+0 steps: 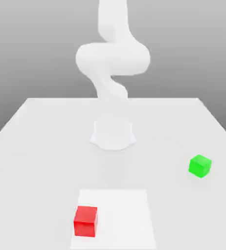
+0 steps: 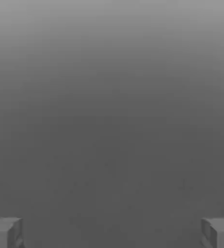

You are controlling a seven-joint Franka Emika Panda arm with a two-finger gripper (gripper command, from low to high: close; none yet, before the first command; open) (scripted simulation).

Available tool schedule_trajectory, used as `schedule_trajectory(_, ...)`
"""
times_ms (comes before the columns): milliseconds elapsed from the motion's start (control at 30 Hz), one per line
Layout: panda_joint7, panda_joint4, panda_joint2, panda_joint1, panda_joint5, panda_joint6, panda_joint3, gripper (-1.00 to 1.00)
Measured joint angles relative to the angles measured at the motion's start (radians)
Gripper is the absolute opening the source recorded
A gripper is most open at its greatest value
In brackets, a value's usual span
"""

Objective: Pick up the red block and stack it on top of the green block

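Exterior view, 2 items: red block (image 1: 86,221) near, left of centre on my table (image 1: 32,146); green block (image 1: 200,166) farther right, well apart. Hand view: gripper (image 2: 112,232) spread wide, empty. Risk, I judge: an off-centre descent could nudge red aside.

You find no readable text, label, brand, number or sign anywhere here. Entries: red block (image 1: 85,220), faces plain, unmarked; green block (image 1: 200,166), faces plain, unmarked; table (image 1: 36,146), bare white, no print; arm (image 1: 112,56), white, no lettering you can read.
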Motion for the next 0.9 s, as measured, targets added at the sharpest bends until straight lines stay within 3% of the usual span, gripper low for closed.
schedule_trajectory(467, -0.083, -0.149, 0.515, 0.016, 0.067, 0.226, -0.086, 0.0)
schedule_trajectory(733, -0.089, -0.234, 0.801, -0.009, 0.049, 0.356, -0.109, 0.0)
schedule_trajectory(900, -0.117, -0.229, 0.981, -0.028, 0.079, 0.487, -0.088, 0.0)
